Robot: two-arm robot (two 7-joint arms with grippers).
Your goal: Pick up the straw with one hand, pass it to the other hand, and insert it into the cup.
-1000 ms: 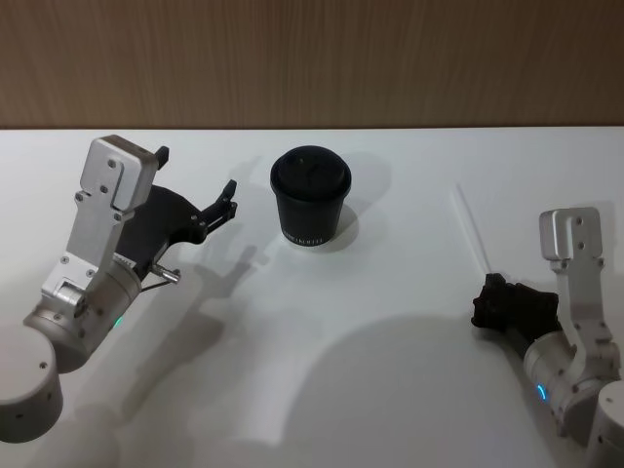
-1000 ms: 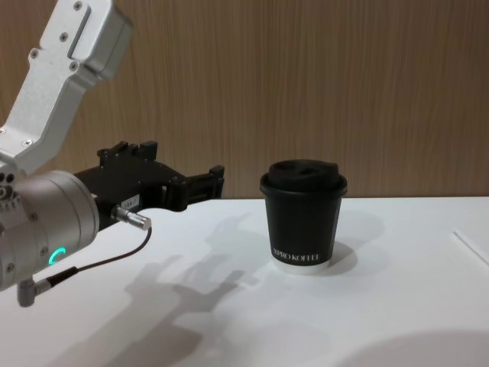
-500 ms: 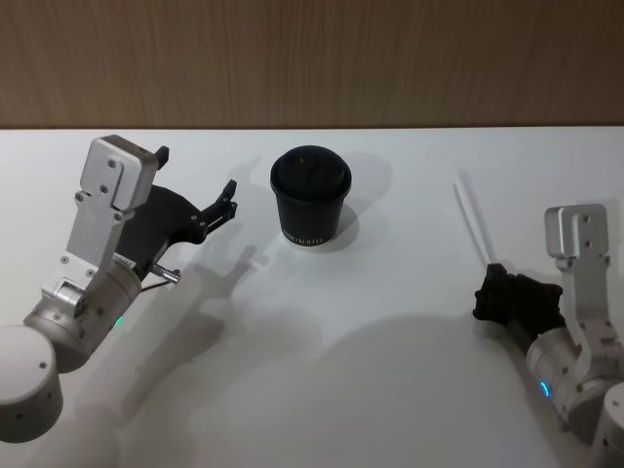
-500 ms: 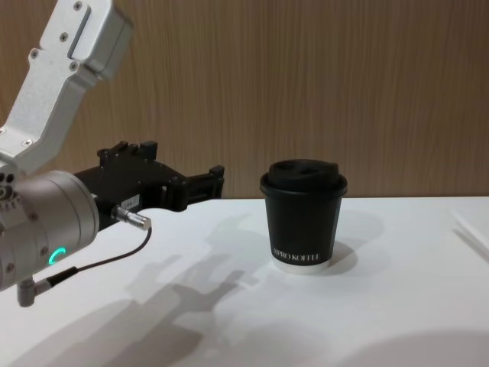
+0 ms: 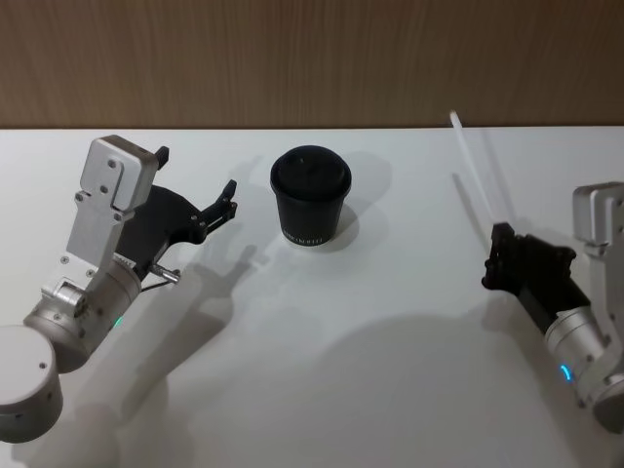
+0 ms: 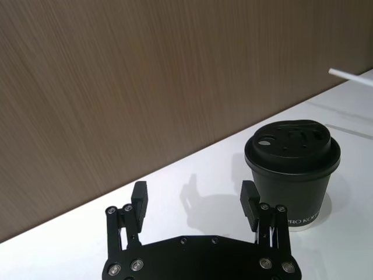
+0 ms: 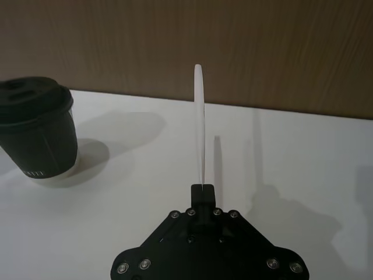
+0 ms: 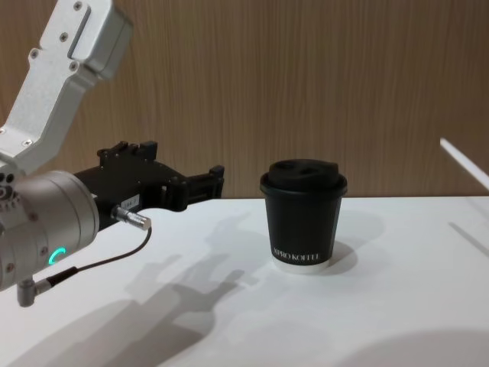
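Straw (image 5: 474, 168): one, along with one cup (image 5: 310, 195) and two grippers over a white table (image 5: 322, 380). It is thin, straight and white, clearly longer than the cup is tall. The right gripper (image 5: 501, 240), small and all black, is clamped on its lower end at the right side of the table. That holds the straw off the surface, slanting up and away from the robot. Its free end shows against the wooden wall (image 5: 292, 58) in the head view and high at the right edge of the chest view (image 8: 464, 163). In the right wrist view the straw (image 7: 201, 125) runs straight out from the closed tip of the right gripper (image 7: 202, 189), with its thin shadow on the table just beside it.

The cup is black paper with a black domed lid (image 5: 311, 174), small white lettering low on its side and a pale base rim. It stands upright toward the far edge of the table, well apart from the straw.

The left gripper (image 5: 198, 172) hangs above the table to the left of the cup, near it but not touching. Its two long black fingers are spread apart and hold nothing. Behind them are a silver-grey wrist (image 8: 46, 225), a green glowing ring (image 8: 55, 256) and a thin black cable (image 8: 99, 264). In the left wrist view the cup (image 6: 293, 166) stands just beyond one fingertip, and the straw's end (image 6: 352, 79) shows farther off
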